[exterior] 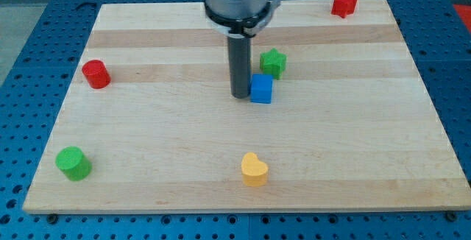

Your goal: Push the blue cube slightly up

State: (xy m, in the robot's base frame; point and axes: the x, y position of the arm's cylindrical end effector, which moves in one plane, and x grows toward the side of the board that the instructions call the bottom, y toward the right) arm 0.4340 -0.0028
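The blue cube (261,90) sits on the wooden board (184,137) near the middle, a little toward the view's top. My tip (241,95) stands right against the cube's left side, touching or nearly touching it. A green star block (273,62) lies just above and right of the blue cube, very close to it.
A red cylinder (96,73) is at the view's left. A green cylinder (73,163) is at the bottom left. A yellow heart-shaped block (255,170) is at the bottom centre. A red block (344,3) sits at the top right corner.
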